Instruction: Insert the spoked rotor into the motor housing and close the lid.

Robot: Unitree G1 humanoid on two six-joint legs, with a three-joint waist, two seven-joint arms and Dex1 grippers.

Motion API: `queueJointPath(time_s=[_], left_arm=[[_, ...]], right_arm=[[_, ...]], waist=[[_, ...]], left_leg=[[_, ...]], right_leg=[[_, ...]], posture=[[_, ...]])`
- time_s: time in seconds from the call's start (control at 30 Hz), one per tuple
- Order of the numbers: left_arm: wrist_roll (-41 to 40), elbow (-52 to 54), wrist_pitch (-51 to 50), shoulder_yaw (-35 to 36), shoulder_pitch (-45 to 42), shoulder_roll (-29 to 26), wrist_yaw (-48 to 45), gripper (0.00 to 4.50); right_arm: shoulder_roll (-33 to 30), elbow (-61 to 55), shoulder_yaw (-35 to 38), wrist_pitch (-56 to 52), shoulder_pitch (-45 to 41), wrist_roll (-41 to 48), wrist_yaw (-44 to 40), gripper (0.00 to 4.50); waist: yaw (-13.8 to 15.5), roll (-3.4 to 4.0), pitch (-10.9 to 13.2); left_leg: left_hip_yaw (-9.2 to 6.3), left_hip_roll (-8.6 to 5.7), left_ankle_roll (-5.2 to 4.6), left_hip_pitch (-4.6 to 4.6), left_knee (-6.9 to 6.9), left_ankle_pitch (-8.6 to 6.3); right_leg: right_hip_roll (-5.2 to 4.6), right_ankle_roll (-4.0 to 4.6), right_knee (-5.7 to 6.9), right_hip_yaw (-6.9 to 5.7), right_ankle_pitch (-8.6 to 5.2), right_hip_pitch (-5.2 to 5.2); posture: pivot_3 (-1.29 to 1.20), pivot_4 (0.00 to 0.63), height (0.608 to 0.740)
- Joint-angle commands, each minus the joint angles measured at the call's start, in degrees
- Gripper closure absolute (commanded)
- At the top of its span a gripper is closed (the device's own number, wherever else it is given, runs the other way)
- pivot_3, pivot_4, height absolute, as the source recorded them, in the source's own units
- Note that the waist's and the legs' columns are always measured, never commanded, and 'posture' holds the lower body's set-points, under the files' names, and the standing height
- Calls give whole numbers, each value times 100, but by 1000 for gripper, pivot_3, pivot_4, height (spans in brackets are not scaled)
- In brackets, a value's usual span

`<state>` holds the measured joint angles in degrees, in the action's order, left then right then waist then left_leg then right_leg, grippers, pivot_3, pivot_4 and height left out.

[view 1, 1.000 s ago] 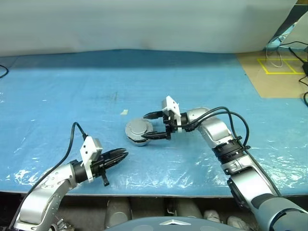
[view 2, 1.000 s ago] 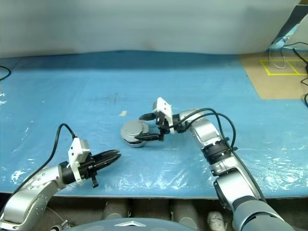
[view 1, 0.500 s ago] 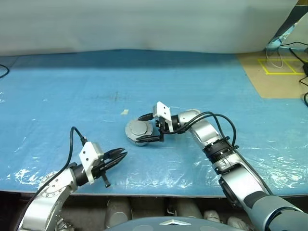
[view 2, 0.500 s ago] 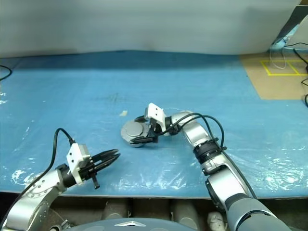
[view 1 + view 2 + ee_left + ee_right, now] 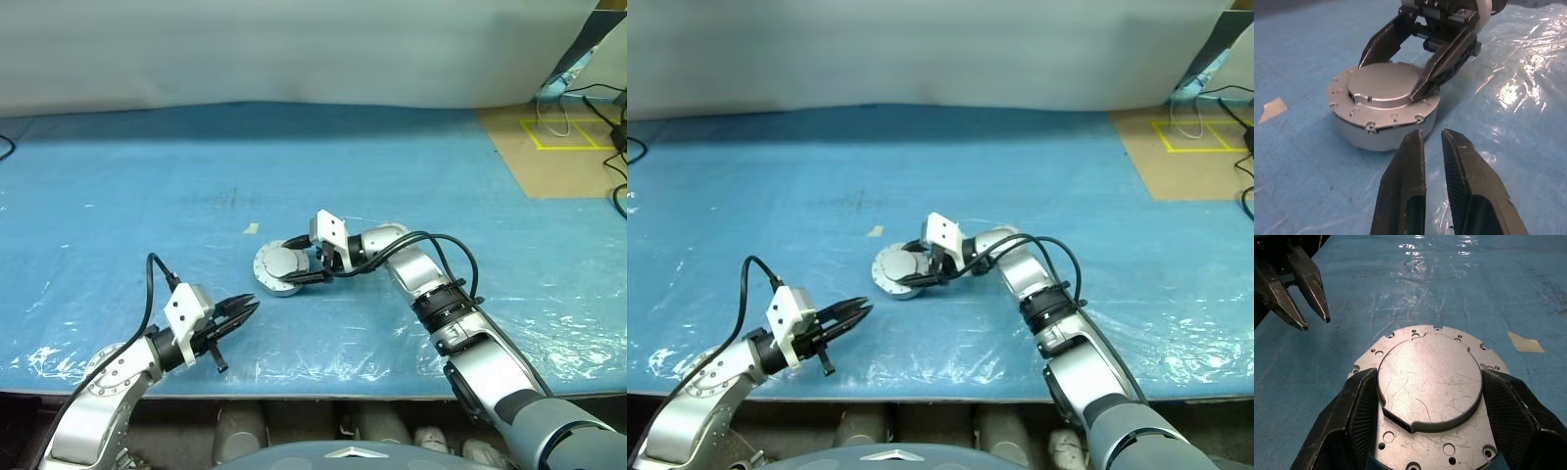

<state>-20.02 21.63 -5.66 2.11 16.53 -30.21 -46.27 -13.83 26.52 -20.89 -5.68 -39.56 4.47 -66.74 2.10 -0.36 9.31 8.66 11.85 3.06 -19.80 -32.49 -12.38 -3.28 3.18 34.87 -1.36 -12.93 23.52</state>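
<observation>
Lid [image 5: 1429, 382] looks already on the housing [image 5: 1382, 131], so it's mostly done. Right gripper [image 5: 305, 259] straddles the raised lid; left gripper [image 5: 240, 315] is nearly pressed together, empty.

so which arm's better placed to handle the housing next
Right. The right gripper already straddles the motor housing, one finger on each side of its raised silver top. The left gripper hangs apart from it, nearer the table's front edge, fingers almost together and holding nothing.
</observation>
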Motion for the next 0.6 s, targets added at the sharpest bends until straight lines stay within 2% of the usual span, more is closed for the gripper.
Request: queueJointPath(time_s=[0.03,0.33,0.6], left_arm=[[45,-14,243,106,82,-57,-45,3857],[330,-547,942,-34,265,14,-167,3857],[405,-1047,1414,-114,198,132,-224,3857]], right_arm=[[36,-65,168,-251,-116,207,-115,1528],[-167,-91,-5,-185,-140,60,-507,1528],[6,95,5,-92,-94,-30,-295,1528]], waist=[[0,0,0],[12,0,0],[6,-1,0]], left_leg=[[0,0,-2,1,0,-1],[0,0,-15,6,0,-3],[1,3,-12,13,1,-7]], right_leg=[[0,0,0,0,0,-1],[0,0,-2,-1,0,3],[0,1,0,0,0,-12]], posture=[[0,150,740],[0,150,740],[0,150,740]])
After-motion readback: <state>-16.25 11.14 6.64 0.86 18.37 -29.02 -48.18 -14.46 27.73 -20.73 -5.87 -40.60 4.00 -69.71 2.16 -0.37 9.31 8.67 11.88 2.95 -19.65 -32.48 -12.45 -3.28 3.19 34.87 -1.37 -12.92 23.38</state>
